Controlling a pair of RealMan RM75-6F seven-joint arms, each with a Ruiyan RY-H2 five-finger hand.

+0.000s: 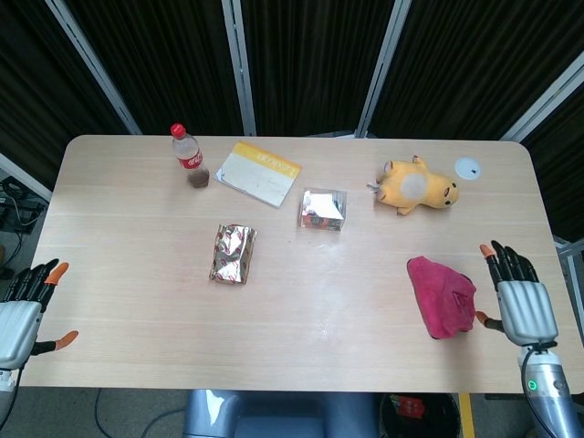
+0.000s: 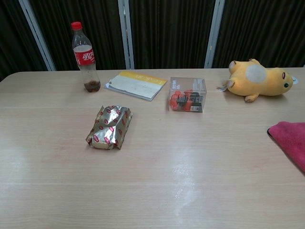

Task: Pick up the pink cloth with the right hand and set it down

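Right hand (image 1: 523, 306) fingers spread, left hand (image 1: 20, 315) likewise, both empty

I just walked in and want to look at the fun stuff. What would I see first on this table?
You'd spot the yellow plush toy lying near the far right corner, and the pink cloth in a heap by the near right edge. The right hand is just beside the cloth, fingers spread, not holding it. A shiny gold packet lies in the middle left, with a red-capped bottle standing behind it.
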